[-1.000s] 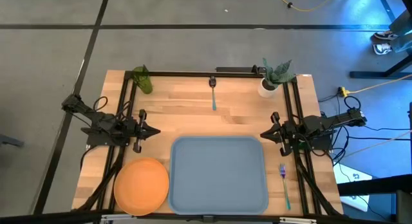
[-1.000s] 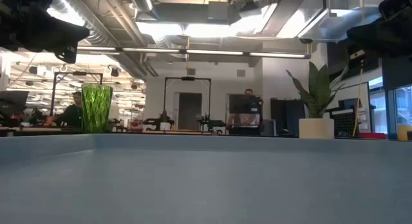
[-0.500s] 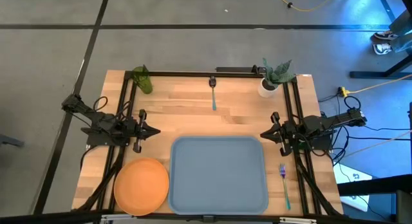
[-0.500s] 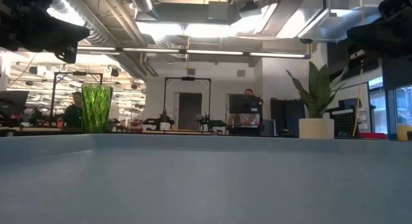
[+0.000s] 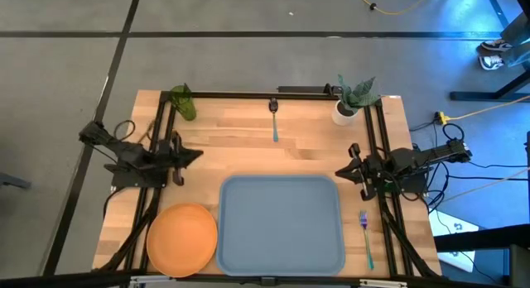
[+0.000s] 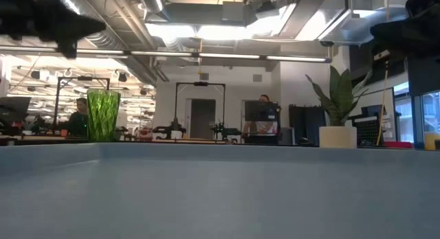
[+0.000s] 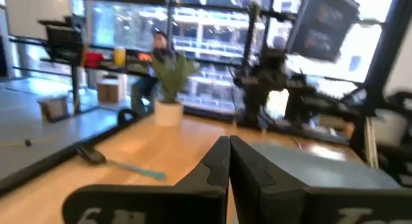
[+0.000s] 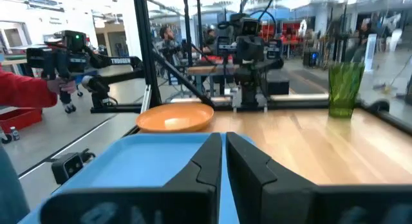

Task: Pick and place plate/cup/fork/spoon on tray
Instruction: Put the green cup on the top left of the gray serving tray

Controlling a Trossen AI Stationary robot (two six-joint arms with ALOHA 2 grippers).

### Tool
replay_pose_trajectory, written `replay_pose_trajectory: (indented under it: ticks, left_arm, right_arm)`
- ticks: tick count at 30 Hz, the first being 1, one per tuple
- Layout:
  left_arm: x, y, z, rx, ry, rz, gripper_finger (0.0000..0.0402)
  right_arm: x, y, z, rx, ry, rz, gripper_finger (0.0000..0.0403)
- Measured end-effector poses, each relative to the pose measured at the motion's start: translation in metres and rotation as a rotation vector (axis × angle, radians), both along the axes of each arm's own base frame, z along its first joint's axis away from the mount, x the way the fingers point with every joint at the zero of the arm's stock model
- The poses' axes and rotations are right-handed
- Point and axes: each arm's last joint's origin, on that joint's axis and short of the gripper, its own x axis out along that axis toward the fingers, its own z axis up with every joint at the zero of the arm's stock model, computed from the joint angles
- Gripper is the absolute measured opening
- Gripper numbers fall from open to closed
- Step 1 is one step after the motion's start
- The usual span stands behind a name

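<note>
The grey-blue tray [image 5: 281,223] lies at the table's near middle, and nothing lies in it. The orange plate [image 5: 182,237] rests flat on the table to the tray's left. The green cup [image 5: 183,103] stands upright at the far left corner. The spoon [image 5: 274,118] lies at the far middle, dark head toward the far edge. The fork [image 5: 365,238] lies right of the tray, purple head toward the far edge. My left gripper [image 5: 199,154] hovers shut above the table's left side, beyond the plate. My right gripper [image 5: 338,172] hovers shut at the right, near the tray's far right corner.
A leafy plant in a white pot [image 5: 354,98] stands at the far right corner. Black frame rails [image 5: 248,94] run along the far edge and down both sides. Bare wood [image 5: 248,151] lies between the tray and the spoon. People show in the room beyond.
My left gripper has risen and its fingertips have swung a little toward the table's far edge, staying shut. The right arm and all the tableware have kept still.
</note>
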Motion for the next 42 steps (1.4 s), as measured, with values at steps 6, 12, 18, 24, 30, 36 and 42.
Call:
replay_pose_trajectory:
  ticks: [6, 12, 18, 24, 30, 36, 42]
  left_arm:
    - [-0.014, 0.009, 0.052, 0.061, 0.041, 0.078, 0.0]
    - [-0.01, 0.011, 0.091, 0.054, 0.188, 0.239, 0.0]
    - [0.0, 0.008, 0.129, -0.025, 0.246, 0.369, 0.0]
    - [0.009, 0.009, 0.148, -0.1, 0.324, 0.415, 0.0]
    - [0.012, 0.015, 0.142, -0.368, 0.447, 0.414, 0.0]
    - [0.002, 0.023, 0.128, -0.57, 0.607, 0.475, 0.0]
    - [0.003, 0.024, 0.13, -0.567, 0.573, 0.487, 0.0]
  right_arm:
    - [-0.002, -0.001, 0.013, -0.089, -0.06, -0.035, 0.0029]
    - [-0.009, -0.006, 0.039, -0.127, -0.024, -0.11, 0.0029]
    - [-0.014, -0.01, 0.08, -0.151, 0.072, -0.193, 0.0029]
    - [-0.011, -0.011, 0.129, -0.09, 0.264, -0.274, 0.0029]
    - [0.0, -0.008, 0.168, 0.071, 0.508, -0.322, 0.0029]
    - [0.013, -0.004, 0.187, 0.216, 0.72, -0.419, 0.0029]
    - [0.022, -0.001, 0.202, 0.191, 0.726, -0.413, 0.0029]
